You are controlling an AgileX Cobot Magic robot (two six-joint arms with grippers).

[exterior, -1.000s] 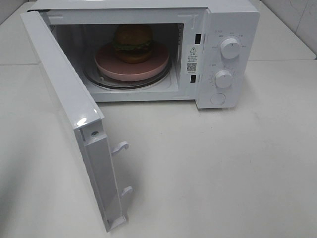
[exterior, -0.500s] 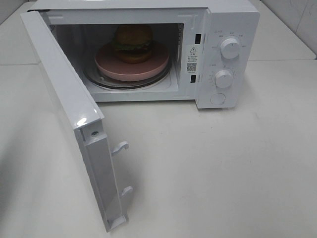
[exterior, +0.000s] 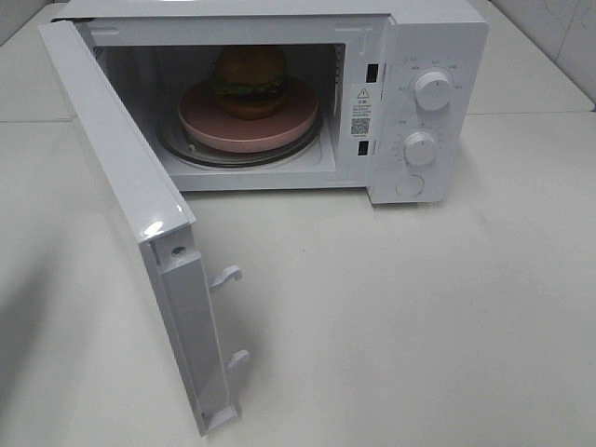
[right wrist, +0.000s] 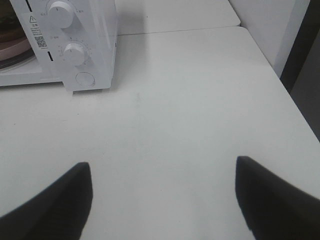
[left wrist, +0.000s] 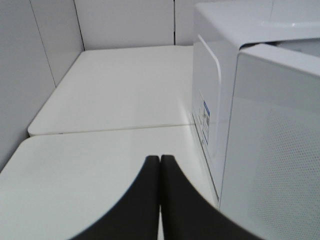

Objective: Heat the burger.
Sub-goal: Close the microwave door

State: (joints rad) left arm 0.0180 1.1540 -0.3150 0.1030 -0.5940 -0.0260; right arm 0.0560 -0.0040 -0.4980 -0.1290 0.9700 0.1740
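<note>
The burger (exterior: 250, 81), golden-brown bun over a dark patty with green filling, sits on a pink plate (exterior: 244, 127) on the glass turntable inside the white microwave (exterior: 424, 37). The microwave door (exterior: 130, 196) stands swung wide open toward the front left. No gripper shows in the exterior high view. In the left wrist view my left gripper (left wrist: 159, 159) is shut with nothing in it, beside the outer face of the door (left wrist: 272, 150). In the right wrist view my right gripper (right wrist: 162, 167) is open and empty above bare table, to the right of the microwave's control panel (right wrist: 72, 50).
Two knobs (exterior: 433, 90) and a round button (exterior: 410, 185) sit on the microwave's right panel. Two latch hooks (exterior: 226, 277) stick out of the door's edge. The white table (exterior: 419, 307) runs to the right and front; a wall (left wrist: 30, 75) borders it on the left.
</note>
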